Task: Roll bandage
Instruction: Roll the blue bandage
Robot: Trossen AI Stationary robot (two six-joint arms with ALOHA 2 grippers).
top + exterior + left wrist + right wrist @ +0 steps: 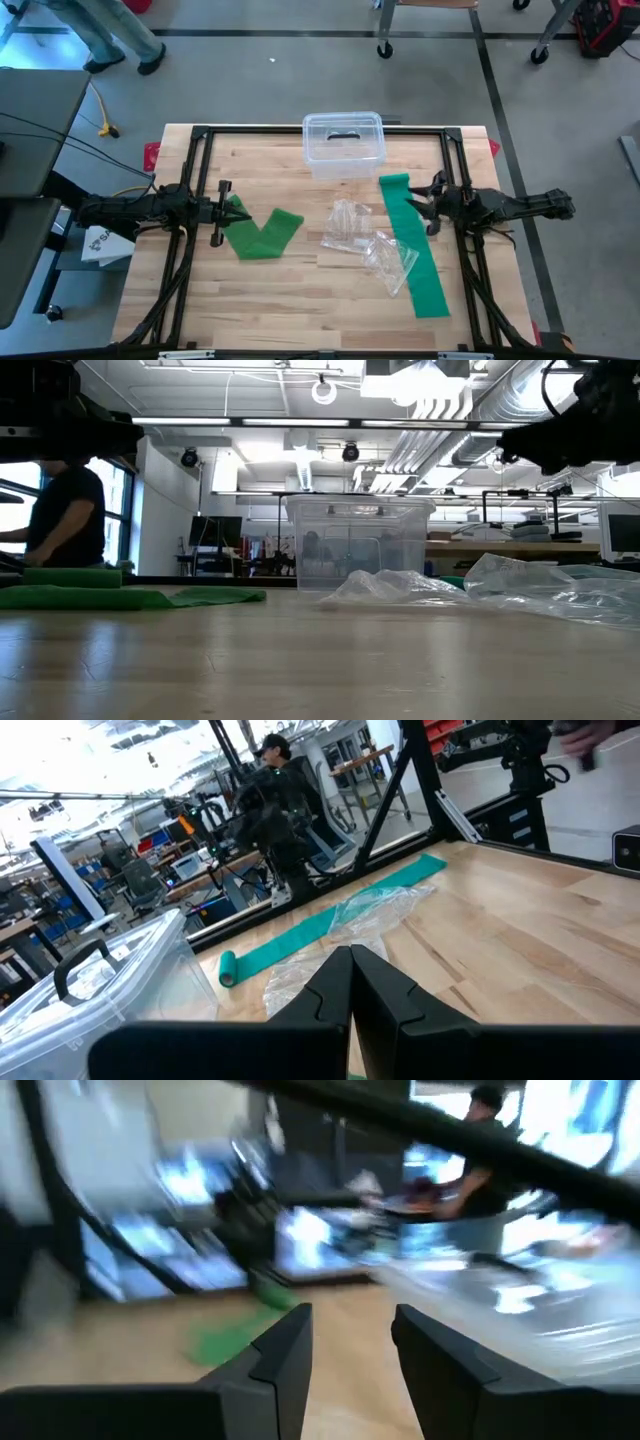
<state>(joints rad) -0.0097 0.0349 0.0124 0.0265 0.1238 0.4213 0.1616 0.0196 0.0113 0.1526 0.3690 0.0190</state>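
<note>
Two green bandages on the table. Left bandage (259, 233) is bent into a loose V, partly rolled at its left end. Right bandage (414, 245) lies stretched out long and flat, small roll at its far end.

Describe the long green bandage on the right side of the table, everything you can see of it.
The long green bandage is a flat strip of soft-looking fabric, laid out nearly full length on the wooden table. It runs from near the clear plastic box toward the table's front edge. Its box end is curled into a small roll, seen in the left wrist view. Crumpled clear plastic wrap lies against its side. The right gripper hovers at its upper part, jaws open.
</note>
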